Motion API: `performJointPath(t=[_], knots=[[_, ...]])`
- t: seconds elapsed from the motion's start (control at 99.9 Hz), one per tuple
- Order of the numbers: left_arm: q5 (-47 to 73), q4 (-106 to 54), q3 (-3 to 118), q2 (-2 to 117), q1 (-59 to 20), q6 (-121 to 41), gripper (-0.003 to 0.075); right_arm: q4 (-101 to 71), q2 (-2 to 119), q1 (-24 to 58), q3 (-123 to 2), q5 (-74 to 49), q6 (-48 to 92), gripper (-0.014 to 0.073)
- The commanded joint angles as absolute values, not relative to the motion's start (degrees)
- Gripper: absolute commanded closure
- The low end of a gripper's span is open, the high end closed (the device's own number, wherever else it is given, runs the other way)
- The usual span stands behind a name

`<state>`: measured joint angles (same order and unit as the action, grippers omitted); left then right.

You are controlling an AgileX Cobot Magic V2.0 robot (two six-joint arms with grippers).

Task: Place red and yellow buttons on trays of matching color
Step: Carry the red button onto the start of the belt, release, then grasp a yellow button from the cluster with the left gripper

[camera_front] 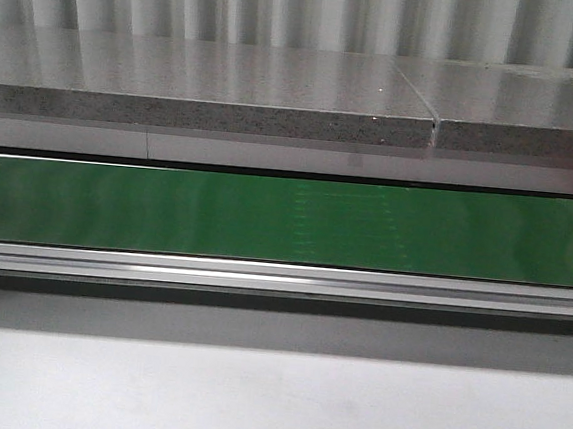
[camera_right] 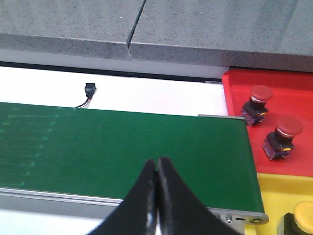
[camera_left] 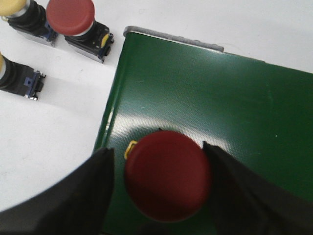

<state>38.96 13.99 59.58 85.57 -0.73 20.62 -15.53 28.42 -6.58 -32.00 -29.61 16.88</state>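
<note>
A red button [camera_left: 167,176] stands cap-up on the green belt [camera_left: 220,98] near its end, between the fingers of my left gripper [camera_left: 157,147]. The gripper is open; a strip of belt shows between one finger and the cap. My right gripper [camera_right: 157,160] is shut on nothing above the belt's [camera_right: 122,142] other end. Beside that end lies the red tray [camera_right: 234,83] with two red buttons [camera_right: 259,95] [camera_right: 287,128]. The yellow tray [camera_right: 274,191] adjoins it and holds a yellow button [camera_right: 303,213]. Neither gripper shows in the front view.
On the white table beside the belt's left end lie a red button [camera_left: 73,19] and two yellow buttons [camera_left: 14,7] [camera_left: 19,81]. A grey stone ledge [camera_front: 206,97] runs behind the belt [camera_front: 286,220]. A small black connector [camera_right: 89,90] lies on the white surface.
</note>
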Motion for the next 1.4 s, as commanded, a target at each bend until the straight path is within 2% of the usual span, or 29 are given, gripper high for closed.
performJointPath(t=[0.0,0.4,0.671,0.971,1.391], knots=[[37.5,13.7,60.9,83.6,-1.1,19.5,0.0167,-15.7,28.4,-6.5,-33.4,-25.7,17.1,0.0662],[38.7,11.1,66.0,78.3,-1.1,16.6,0.0155,-15.7,28.4,-6.5,-33.4,-25.8,17.1,0.0662],[39.2,11.2,67.2,78.9,5.7,16.6,0.0155,-15.7,28.4,-6.5,-33.4,-25.8,17.1,0.0662],[39.2,10.4,67.2,86.0,15.1,16.6,0.0155,-15.7,28.4,-6.5,-33.4,-25.8,17.1,0.0662],[35.3,8.8,68.3,98.5,19.5,16.6,0.0155,-15.7,28.4,-6.5,-33.4,-25.8,17.1,0.0662]])
